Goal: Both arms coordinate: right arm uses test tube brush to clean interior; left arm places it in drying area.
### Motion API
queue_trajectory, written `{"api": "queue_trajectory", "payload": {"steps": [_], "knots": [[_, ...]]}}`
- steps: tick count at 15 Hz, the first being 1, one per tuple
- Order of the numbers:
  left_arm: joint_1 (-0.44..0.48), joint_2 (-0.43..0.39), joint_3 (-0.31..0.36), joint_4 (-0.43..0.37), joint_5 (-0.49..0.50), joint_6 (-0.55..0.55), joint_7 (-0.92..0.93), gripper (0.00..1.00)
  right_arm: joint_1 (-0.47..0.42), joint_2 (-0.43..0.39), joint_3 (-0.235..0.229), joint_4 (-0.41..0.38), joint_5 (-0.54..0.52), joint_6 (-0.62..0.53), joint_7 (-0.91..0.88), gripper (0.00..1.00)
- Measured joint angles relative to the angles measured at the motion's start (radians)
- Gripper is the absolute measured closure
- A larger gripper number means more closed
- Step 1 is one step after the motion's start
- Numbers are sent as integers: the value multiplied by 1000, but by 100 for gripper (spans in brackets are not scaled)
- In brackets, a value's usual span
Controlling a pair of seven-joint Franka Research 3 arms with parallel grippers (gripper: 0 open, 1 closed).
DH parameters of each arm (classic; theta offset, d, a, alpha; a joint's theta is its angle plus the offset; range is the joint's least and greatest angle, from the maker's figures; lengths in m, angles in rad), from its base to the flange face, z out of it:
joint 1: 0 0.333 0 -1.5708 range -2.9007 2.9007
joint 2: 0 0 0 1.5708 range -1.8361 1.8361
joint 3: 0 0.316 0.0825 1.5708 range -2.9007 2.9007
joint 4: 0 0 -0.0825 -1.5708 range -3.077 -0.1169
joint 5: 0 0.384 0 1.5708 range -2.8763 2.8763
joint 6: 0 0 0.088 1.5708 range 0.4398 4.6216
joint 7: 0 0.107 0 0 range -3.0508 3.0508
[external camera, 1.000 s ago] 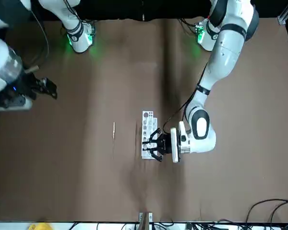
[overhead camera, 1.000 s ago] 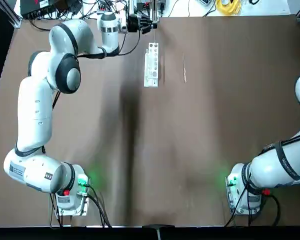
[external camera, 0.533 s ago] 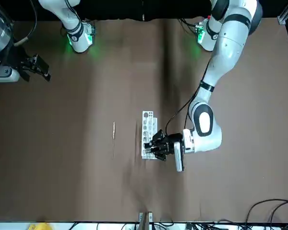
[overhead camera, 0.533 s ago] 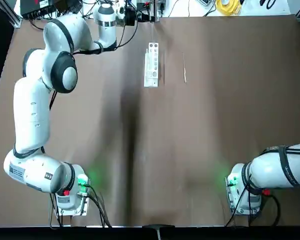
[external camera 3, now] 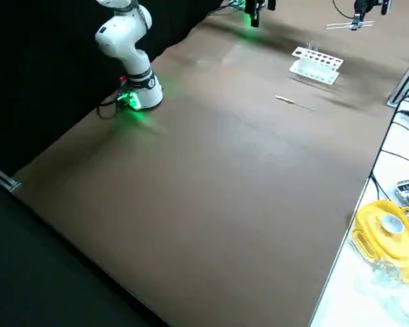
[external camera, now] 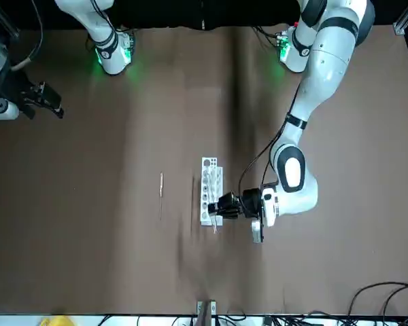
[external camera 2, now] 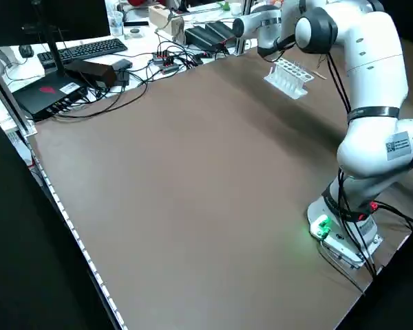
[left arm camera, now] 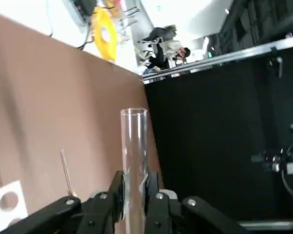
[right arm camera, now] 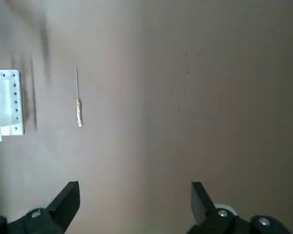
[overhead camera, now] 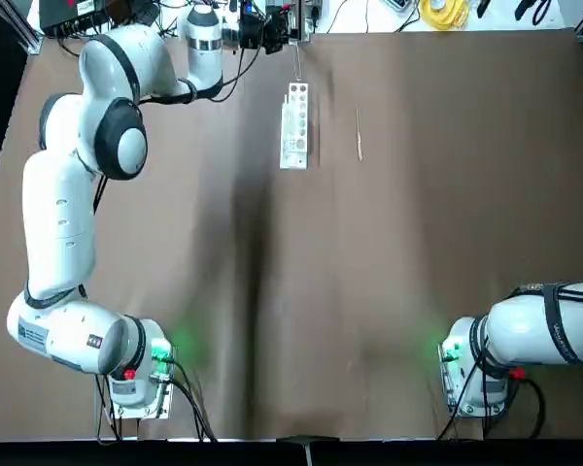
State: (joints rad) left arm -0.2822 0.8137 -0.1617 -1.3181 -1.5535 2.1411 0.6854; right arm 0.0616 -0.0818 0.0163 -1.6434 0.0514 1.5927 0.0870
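On the table: test tube brush (overhead camera: 359,133) lies lengthwise beside the rack (overhead camera: 294,125).
Left gripper (left arm camera: 134,195): clamps a glass test tube (left arm camera: 134,146).
Right gripper (right arm camera: 135,195): spread wide, well apart from the brush.

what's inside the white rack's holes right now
The holes on top of the white rack look empty; how deep they go cannot be seen. The one glass tube in view is clamped in the left hand, off beyond the rack's far end.
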Motion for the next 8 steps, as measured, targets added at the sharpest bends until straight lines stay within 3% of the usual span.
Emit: {"api": "queue_trajectory", "payload": {"steps": [8], "knots": [[26, 0, 1, -21, 16, -9, -613, 77, -56, 0, -1, -3, -40, -70, -150, 0]]}}
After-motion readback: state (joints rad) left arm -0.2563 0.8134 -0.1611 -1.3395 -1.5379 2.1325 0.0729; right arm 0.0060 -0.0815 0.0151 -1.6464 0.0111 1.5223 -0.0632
